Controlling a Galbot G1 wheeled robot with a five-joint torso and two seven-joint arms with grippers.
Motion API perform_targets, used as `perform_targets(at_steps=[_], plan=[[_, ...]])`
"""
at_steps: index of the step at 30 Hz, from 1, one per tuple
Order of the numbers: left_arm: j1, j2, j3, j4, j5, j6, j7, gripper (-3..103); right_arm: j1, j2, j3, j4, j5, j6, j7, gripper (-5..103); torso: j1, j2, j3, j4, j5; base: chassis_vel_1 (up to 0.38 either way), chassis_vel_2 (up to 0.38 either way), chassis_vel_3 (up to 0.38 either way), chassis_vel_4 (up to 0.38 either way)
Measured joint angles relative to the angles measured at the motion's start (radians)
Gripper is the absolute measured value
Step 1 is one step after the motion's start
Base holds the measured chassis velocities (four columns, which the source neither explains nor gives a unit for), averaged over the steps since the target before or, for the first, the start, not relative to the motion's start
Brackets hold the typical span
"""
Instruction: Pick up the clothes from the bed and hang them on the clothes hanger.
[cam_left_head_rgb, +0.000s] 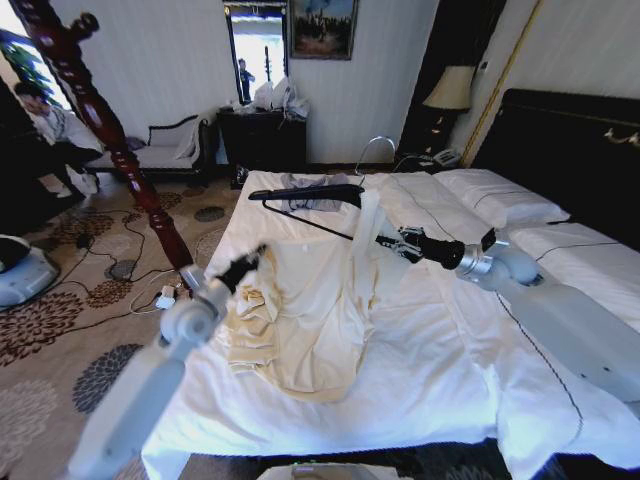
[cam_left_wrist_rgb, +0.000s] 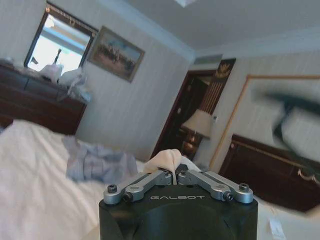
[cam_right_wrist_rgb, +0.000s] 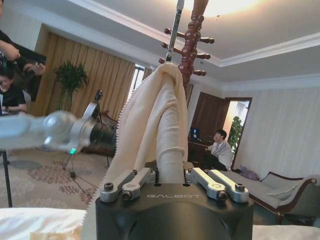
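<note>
White duvet covers the bed (cam_left_head_rgb: 440, 390); the clothes (cam_left_head_rgb: 320, 310) lie lengthwise toward its left edge. Both grippers clamp cream fabric: left gripper (cam_left_head_rgb: 249, 260) one shoulder, right gripper (cam_left_head_rgb: 383, 241) the other, nearer the clothes hanger (cam_left_head_rgb: 305, 196) by the headboard end.

- Cream clothes (cam_left_head_rgb: 310, 310), pinched between the black fingers of both grippers: left gripper (cam_left_head_rgb: 252, 258), right gripper (cam_left_head_rgb: 385, 243).
- White bed (cam_left_head_rgb: 440, 370) with thin dark piping under the fingers.
- Black clothes hanger (cam_left_head_rgb: 305, 195) just beyond the right fingertips.
- Small grey-blue garment (cam_left_head_rgb: 312, 190) beyond.
- Reddish-brown wooden post (cam_left_head_rgb: 100, 120); floral beige carpet (cam_left_head_rgb: 60, 330).
</note>
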Motion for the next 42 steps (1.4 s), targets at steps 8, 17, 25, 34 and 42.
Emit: perform_targets(at_steps=[8, 17, 25, 34, 42], plan=[[-0.156, 0.071, 0.023, 0.028, -0.153, 0.051, -0.03, 1, -0.015, -0.003, 0.008, 0.015, -0.02, -0.002, 0.028, 20, 0.0, 0.0, 0.0, 0.0002, 0.0, 0.0, 0.0, 0.0, 0.0], [-0.231, 0.069, 0.047, 0.015, -0.233, 0.085, -0.059, 1, -0.022, 0.012, 0.008, 0.008, -0.041, -0.002, 0.039, 20, 0.0, 0.0, 0.0, 0.0001, 0.0, 0.0, 0.0, 0.0, 0.0], [-0.329, 0.083, 0.092, 0.029, -0.283, 0.11, -0.089, 1, -0.022, 0.031, -0.001, -0.002, -0.044, -0.002, 0.028, 20, 0.0, 0.0, 0.0, 0.0001, 0.0, 0.0, 0.0, 0.0, 0.0], [-0.361, 0.082, 0.128, 0.0, -0.287, 0.123, -0.098, 1, -0.014, 0.053, -0.017, -0.017, -0.053, -0.003, 0.023, 20, 0.0, 0.0, 0.0, 0.0001, 0.0001, 0.0, 0.0, 0.0, 0.0], [-0.372, 0.064, 0.176, -0.054, -0.254, 0.127, -0.087, 1, -0.011, 0.065, -0.025, -0.032, -0.063, -0.004, 0.029, 20, 0.0, 0.0, 0.0, -0.0001, 0.0002, 0.0, 0.0, 0.0, 0.0]])
